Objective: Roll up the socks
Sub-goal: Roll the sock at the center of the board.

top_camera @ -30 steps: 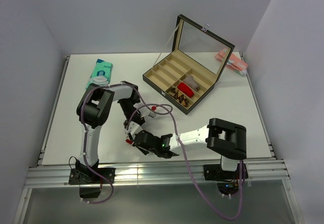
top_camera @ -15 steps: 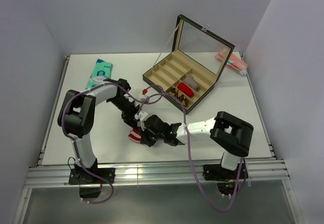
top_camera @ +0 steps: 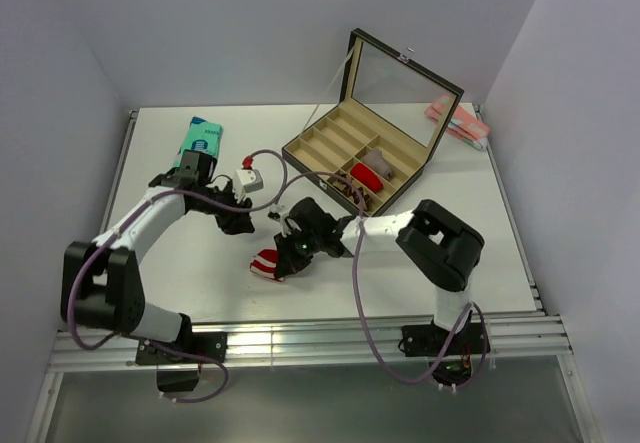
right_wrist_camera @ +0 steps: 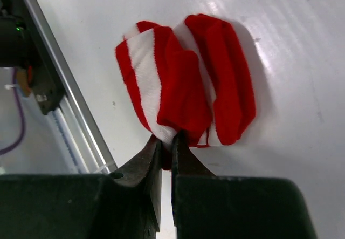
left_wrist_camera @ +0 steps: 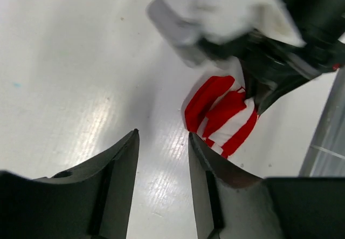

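A red-and-white striped sock (top_camera: 266, 263) lies bunched on the white table near the front edge, folded over on itself (right_wrist_camera: 183, 88). My right gripper (right_wrist_camera: 168, 142) is shut on the sock's near edge, pinching white and red fabric; from above the right gripper (top_camera: 287, 256) sits just right of it. My left gripper (left_wrist_camera: 163, 136) is open and empty above bare table, with the striped sock (left_wrist_camera: 223, 115) just beyond its right finger. From above the left gripper (top_camera: 243, 227) is left of the sock, apart from it. A brown argyle sock (top_camera: 355, 191) lies in the box.
An open compartment box (top_camera: 310, 153) with a raised glass lid (top_camera: 400, 78) stands at the back centre, holding a plain red roll (top_camera: 365, 176). A teal packet (top_camera: 197, 143) lies back left, a pink item (top_camera: 455, 121) back right. The metal front rail (right_wrist_camera: 64, 93) runs close to the sock.
My left arm has swung out to the left and its gripper has drawn back from the sock, opening wider. The right arm has shifted the pinched sock slightly away from the front edge.
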